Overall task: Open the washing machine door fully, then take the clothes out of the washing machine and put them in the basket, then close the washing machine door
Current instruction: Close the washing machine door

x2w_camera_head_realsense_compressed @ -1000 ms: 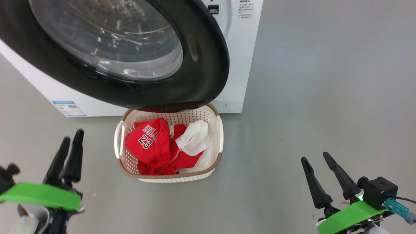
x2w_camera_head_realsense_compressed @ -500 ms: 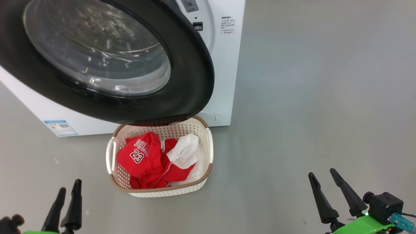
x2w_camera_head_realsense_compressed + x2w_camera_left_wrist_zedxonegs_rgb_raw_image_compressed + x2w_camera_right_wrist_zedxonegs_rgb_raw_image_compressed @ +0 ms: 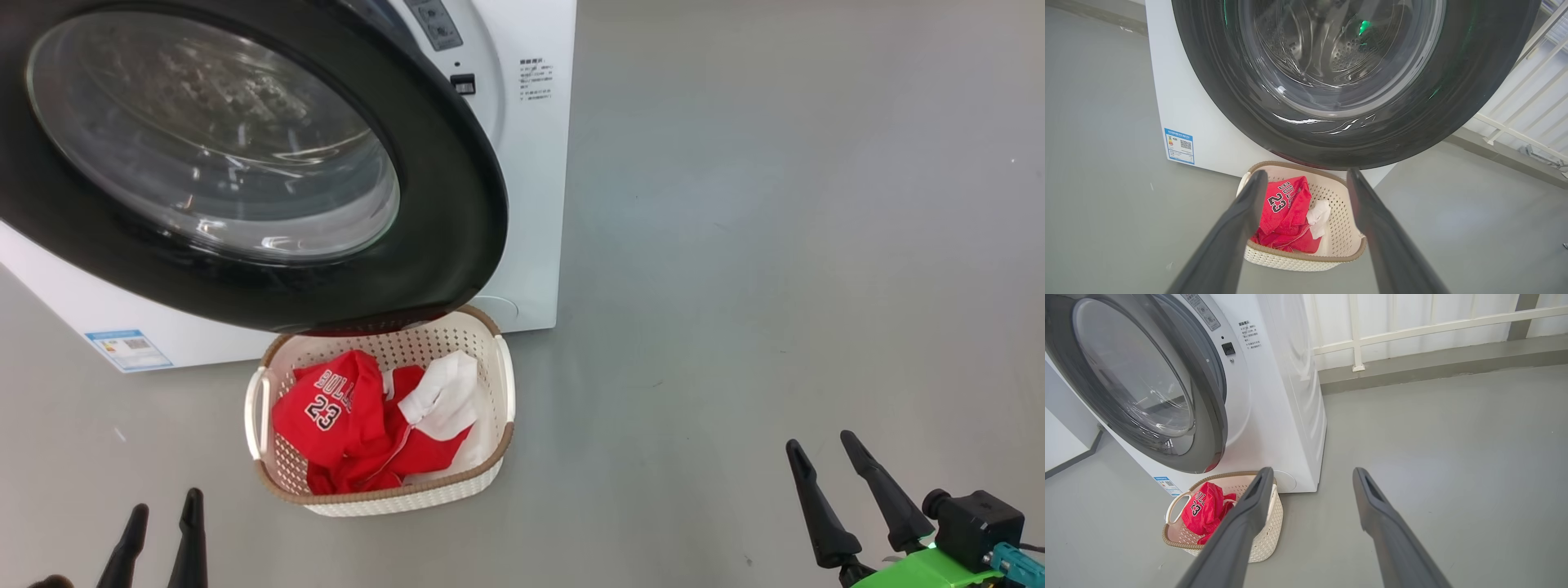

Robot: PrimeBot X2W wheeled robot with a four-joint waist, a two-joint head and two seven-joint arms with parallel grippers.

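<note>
Grey floor (image 3: 735, 245) holds the basket (image 3: 392, 502) with the clothes (image 3: 343, 425) inside, beneath the ajar washing machine door (image 3: 445, 204), and my left tool (image 3: 166, 502) and right tool (image 3: 820, 441) gape empty, so I'd press its rim squarely shut.

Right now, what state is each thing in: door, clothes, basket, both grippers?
washing machine door, stands open.
clothes, bunched inside the basket.
basket, upright on the floor, below the door.
left gripper, open, empty.
right gripper, open, empty.
</note>
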